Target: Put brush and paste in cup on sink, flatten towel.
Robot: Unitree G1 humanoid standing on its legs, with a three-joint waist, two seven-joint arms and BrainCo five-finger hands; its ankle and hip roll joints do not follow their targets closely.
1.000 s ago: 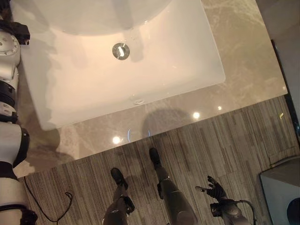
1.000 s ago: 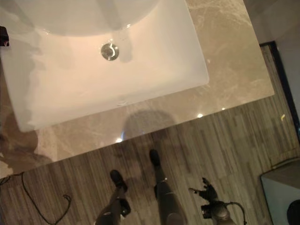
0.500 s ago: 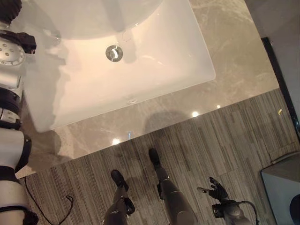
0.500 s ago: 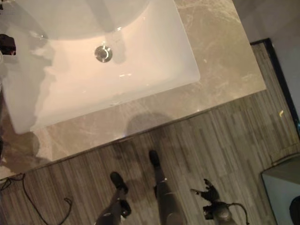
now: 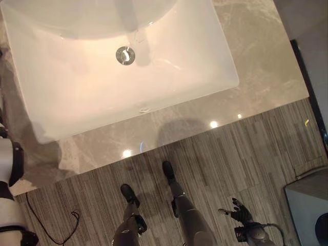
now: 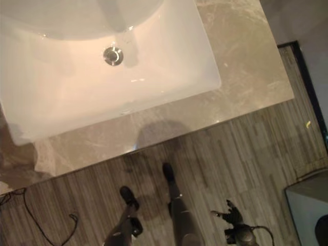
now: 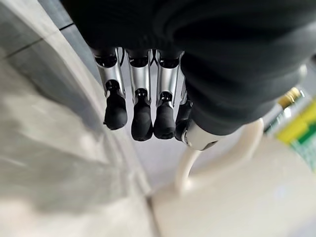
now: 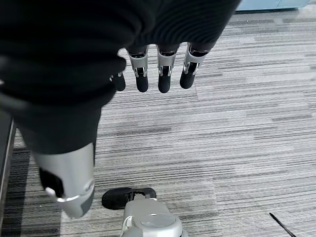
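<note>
Down by the floor, right hand [image 5: 237,211] is idling with fingers relaxed and spread.
Left hand [image 7: 143,98] is hovering, fingers closed and holding the cream cup [image 7: 232,197] by its handle; brush, paste and towel can't be located.

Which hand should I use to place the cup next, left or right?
Left, probably. The left hand has its fingers closed around the cream cup's handle, up at counter level. The right hand hangs low over the striped floor, away from the sink, holding nothing.
</note>
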